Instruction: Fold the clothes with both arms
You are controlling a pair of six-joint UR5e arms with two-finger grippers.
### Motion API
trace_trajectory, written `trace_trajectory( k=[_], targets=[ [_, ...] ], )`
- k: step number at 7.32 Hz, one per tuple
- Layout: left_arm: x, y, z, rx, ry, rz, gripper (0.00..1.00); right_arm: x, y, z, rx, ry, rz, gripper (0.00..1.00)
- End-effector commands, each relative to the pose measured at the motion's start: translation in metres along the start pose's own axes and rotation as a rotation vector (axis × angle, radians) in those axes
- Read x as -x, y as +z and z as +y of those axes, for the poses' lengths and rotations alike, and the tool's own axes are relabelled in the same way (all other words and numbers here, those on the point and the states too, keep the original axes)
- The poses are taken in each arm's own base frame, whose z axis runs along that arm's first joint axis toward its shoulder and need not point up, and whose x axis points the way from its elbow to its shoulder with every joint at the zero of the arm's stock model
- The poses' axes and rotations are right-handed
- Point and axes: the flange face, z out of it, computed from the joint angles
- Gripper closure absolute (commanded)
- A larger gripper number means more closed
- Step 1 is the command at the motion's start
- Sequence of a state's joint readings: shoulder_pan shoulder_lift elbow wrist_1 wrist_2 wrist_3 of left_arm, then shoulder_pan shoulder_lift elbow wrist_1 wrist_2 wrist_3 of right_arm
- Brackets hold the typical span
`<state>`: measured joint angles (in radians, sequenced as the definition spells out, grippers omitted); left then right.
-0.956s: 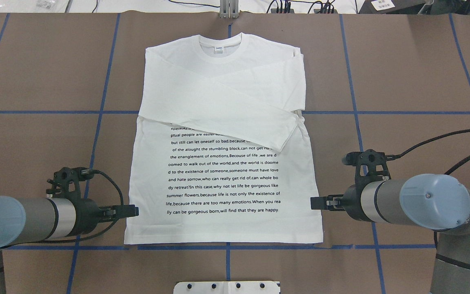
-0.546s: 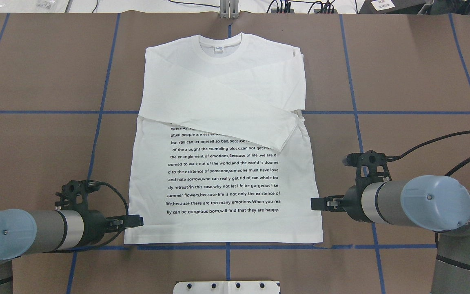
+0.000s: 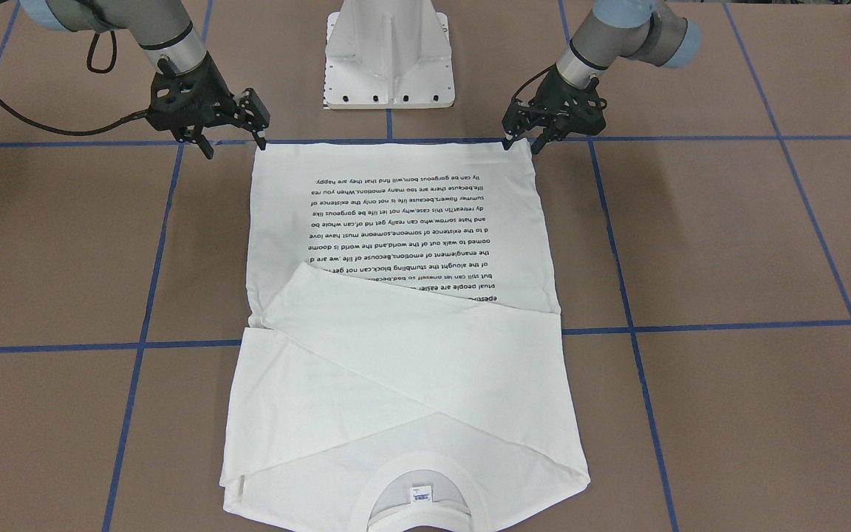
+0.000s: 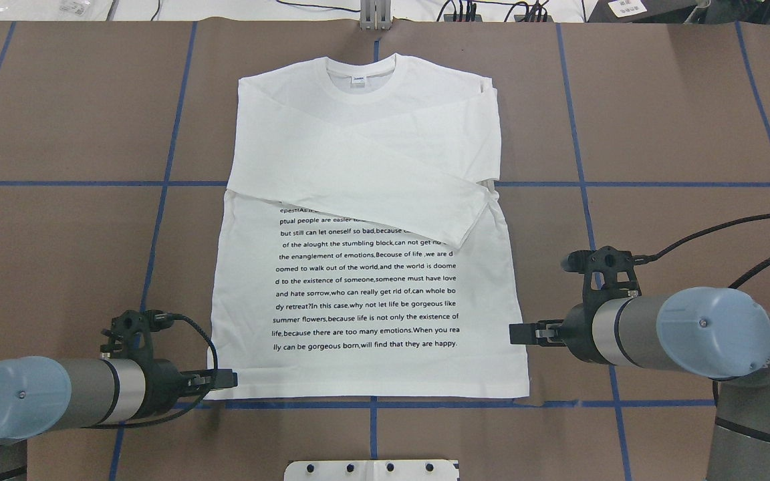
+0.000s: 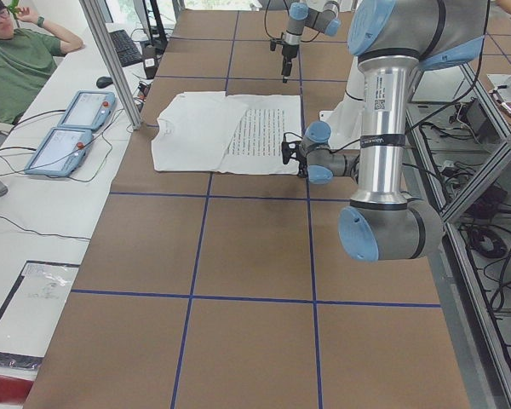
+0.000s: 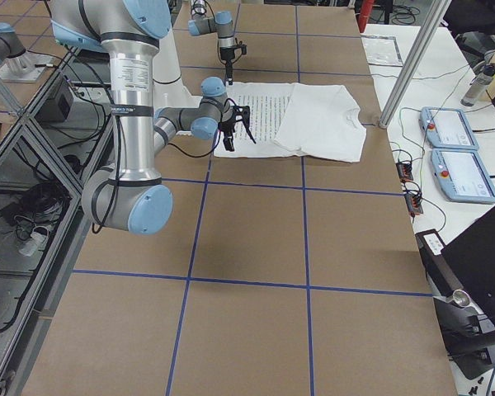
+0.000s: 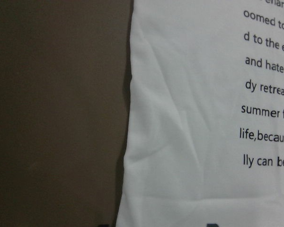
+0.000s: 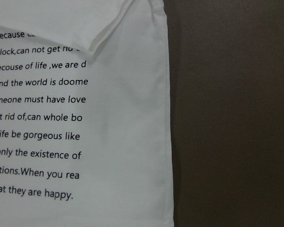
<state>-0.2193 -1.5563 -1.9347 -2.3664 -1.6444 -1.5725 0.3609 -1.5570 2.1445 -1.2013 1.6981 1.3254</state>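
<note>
The white long-sleeved T-shirt (image 4: 365,294) lies flat and text side up on the brown table. Both sleeves are folded across its chest, and the collar (image 4: 361,90) is at the far end. It also shows in the front view (image 3: 396,222). My left gripper (image 4: 224,379) is open and low at the shirt's near left hem corner; in the front view (image 3: 521,144) its fingers straddle that corner. My right gripper (image 4: 519,332) is open beside the shirt's right edge, just short of the hem, and also shows in the front view (image 3: 236,148). Both wrist views show only the shirt's edge (image 7: 189,142) (image 8: 85,118) and table.
The white pedestal base (image 3: 388,52) stands just behind the shirt's hem. Blue tape lines (image 4: 158,184) grid the table. Two teach pendants (image 5: 68,128) lie on a side table, with a seated person (image 5: 17,60) beyond. A metal post (image 5: 111,60) stands near the collar end.
My left gripper has moved back towards the robot along the shirt's left edge, down to the hem corner. The right gripper and the shirt have not moved.
</note>
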Motion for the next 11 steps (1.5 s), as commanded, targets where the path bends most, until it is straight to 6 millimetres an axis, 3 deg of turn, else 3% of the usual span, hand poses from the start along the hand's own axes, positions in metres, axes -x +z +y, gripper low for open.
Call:
trace_trajectory(
  k=[1, 2, 3, 4, 5, 11],
  targets=[
    [0.0000, 0.0021, 0.0044, 0.008, 0.004, -0.002, 0.35, -0.0006, 0.0002, 0.0003, 0.001, -0.002, 0.001, 0.00],
    [0.0000, 0.0022, 0.0044, 0.008, 0.002, -0.002, 0.43, 0.0000, 0.0002, 0.0002, 0.001, 0.000, 0.001, 0.00],
    [-0.0034, 0.0022, 0.0044, 0.008, 0.003, 0.004, 0.65, 0.0000, 0.0002, 0.0002, 0.001, -0.002, 0.001, 0.00],
    [-0.0048, 0.0017, 0.0046, 0.010, 0.003, 0.007, 0.93, -0.0006, 0.0002, 0.0003, 0.001, -0.002, 0.001, 0.00],
    [-0.0057, 0.0017, 0.0046, 0.010, 0.003, 0.008, 1.00, -0.0009, 0.0000, -0.0003, -0.001, -0.001, 0.001, 0.00],
    [-0.0099, -0.0009, 0.0062, 0.024, 0.004, 0.020, 1.00, -0.0016, 0.0007, 0.0022, 0.004, -0.002, -0.001, 0.00]
  ],
)
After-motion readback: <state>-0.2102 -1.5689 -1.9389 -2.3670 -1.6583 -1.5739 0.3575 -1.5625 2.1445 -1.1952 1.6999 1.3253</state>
